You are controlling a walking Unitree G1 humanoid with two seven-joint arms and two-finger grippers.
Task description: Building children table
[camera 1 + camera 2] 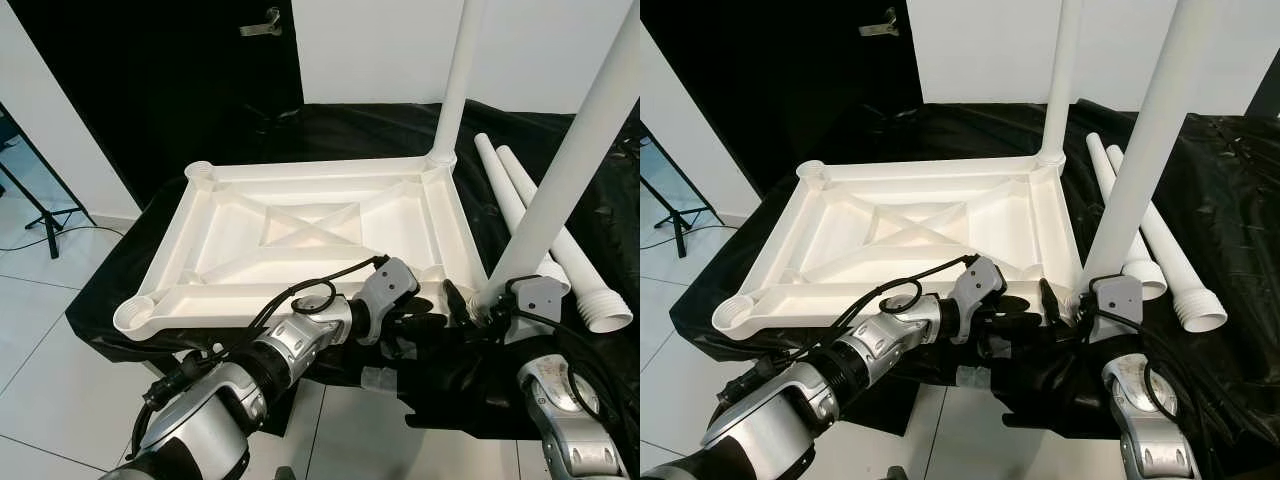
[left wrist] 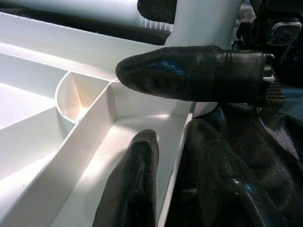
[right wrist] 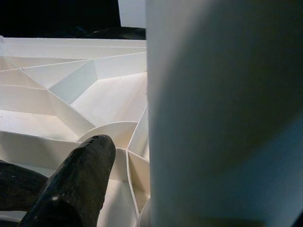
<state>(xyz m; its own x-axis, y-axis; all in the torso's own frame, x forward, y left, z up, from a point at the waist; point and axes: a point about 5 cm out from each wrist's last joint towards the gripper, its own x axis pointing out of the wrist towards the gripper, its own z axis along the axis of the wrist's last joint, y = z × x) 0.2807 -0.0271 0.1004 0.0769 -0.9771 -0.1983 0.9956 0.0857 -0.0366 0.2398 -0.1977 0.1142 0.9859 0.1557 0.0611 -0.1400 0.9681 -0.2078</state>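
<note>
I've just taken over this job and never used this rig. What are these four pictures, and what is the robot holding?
The two wide pictures come from a stereo camera on the robot's head, looking down over its two silver arms. The other two come from cameras on its wrists, looking along the black fingers.

On a black cloth lies a white tabletop, upside down, ribs up. One leg stands in its far right corner socket. A second leg stands at the near right corner, with the right gripper open around its base. Its wrist view shows that leg close up. Two spare legs lie on the cloth to the right.

The left gripper sits at the tabletop's near edge beside that corner, fingers apart, one inside the rim and one outside.

The two left sockets are empty.
</note>
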